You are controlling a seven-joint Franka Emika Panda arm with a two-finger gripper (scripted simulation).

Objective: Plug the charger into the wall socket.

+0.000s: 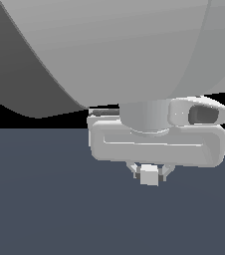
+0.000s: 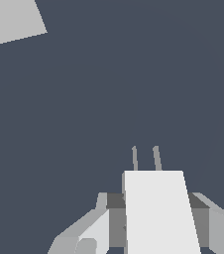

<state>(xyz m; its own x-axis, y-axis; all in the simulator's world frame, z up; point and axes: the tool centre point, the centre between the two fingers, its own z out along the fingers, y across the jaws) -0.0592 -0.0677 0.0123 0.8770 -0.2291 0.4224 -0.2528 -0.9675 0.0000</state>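
The charger [image 1: 149, 175] is a small light-grey cube held between the fingers of my gripper [image 1: 149, 173], below the big arm links that fill the upper half of the exterior view. In the wrist view the charger [image 2: 157, 211] shows as a pale block with two thin prongs [image 2: 145, 158] pointing away from it, and my gripper [image 2: 156, 218] is shut on its two sides. A flat light-grey plate, the wall socket [image 2: 12, 20], shows only as a corner at the picture's edge in the wrist view, well apart from the prongs. No orange dots show on it.
A dark blue-grey floor [image 1: 45, 209] lies under and around the gripper. The arm's wide grey links [image 1: 114, 50] block the upper part of the exterior view, and the wrist's hand body [image 1: 157, 144] sits just above the charger.
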